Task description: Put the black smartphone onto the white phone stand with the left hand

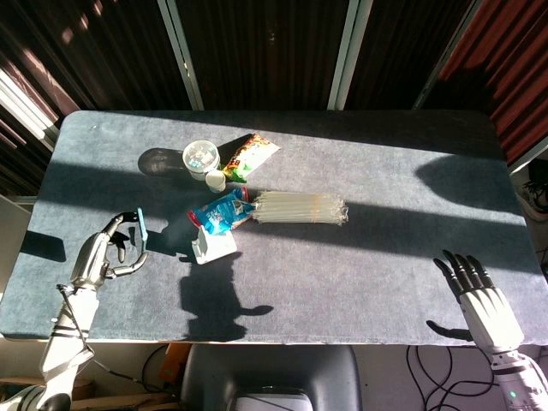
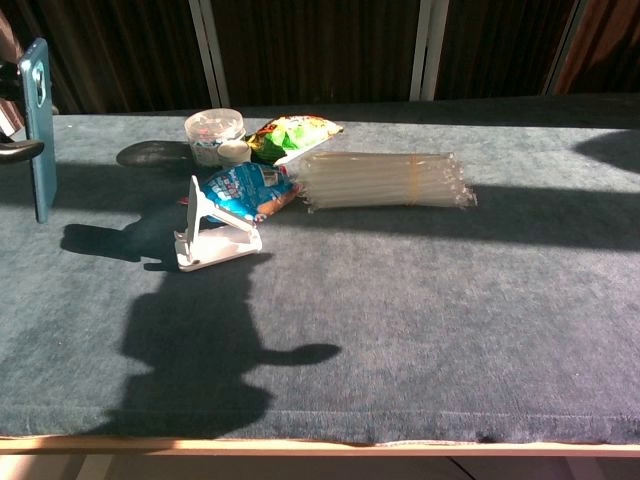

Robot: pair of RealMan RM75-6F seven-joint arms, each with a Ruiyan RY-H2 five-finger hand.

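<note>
Upright and clear of the surface, the slim dark smartphone with a teal-looking back [image 2: 40, 128] is gripped by the left hand [image 1: 104, 257] near the left edge of the worktop [image 1: 385, 248] — in the head view it shows as a thin blue sliver [image 1: 141, 231] between that hand's fingers, and in the chest view it stands on end at the far left of the frame with a dark finger [image 2: 20, 150] across it. To its right, apart from it, sits the white folding phone stand [image 2: 212, 237], its back plate tilted up and its base flat on the blue-grey cloth. Just behind the stand lies a blue snack packet [image 2: 245, 190], touching or nearly touching it, and beside that a long bundle of clear plastic tubes [image 2: 385, 180]. Further back are a round clear tub with a white lid beside it [image 2: 214, 135] and a green and yellow snack bag [image 2: 292, 133]. The right hand [image 1: 479, 295] — well apart, at the near right edge — holds nothing, its dark fingers spread and extended.
</note>
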